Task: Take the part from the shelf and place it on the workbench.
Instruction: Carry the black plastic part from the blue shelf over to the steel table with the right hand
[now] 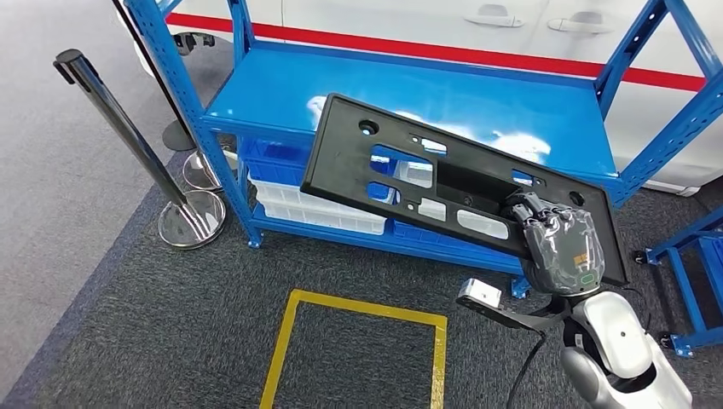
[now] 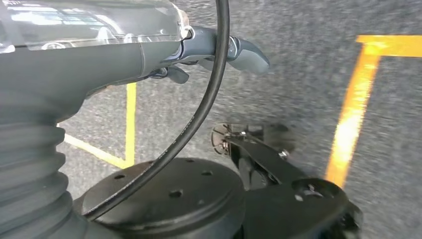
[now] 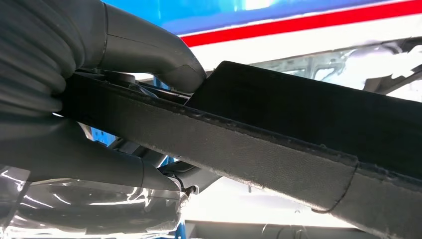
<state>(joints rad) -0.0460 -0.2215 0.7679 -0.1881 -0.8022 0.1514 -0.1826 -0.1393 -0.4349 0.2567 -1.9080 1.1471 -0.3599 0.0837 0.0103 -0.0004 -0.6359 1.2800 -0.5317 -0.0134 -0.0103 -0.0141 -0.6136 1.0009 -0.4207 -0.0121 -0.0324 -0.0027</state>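
Part (image 1: 443,183): long black plastic panel with cut-outs and mounting holes, held up in the air over the front of the shelf, tilted, its far end above the top deck and its near end lower, toward the robot. It looks lifted free of the deck, though I cannot be sure the far end has no contact

Shelf (image 1: 477,102): blue steel rack, glossy top deck, white and blue bins on the lower level. White vehicle body with a red stripe behind it

Floor: dark grey carpet with a yellow taped square (image 1: 358,341) in front of the shelf; chrome barrier post (image 1: 128,136) off to the left side

Right hand (image 1: 558,243): grips the part at its near end. In the right wrist view the thumb (image 3: 154,47) sits on one face of the panel edge and the fingers (image 3: 99,164) on the other, so the panel is clamped between them

Left hand (image 2: 224,52): hangs low over the carpet, holds nothing; whether its fingers are curled in or apart I cannot tell from this angle

Progress, as a judgement: the pick is done or all but done. Left to do: carry the part clear of the shelf, get to the workbench, set it down and let go
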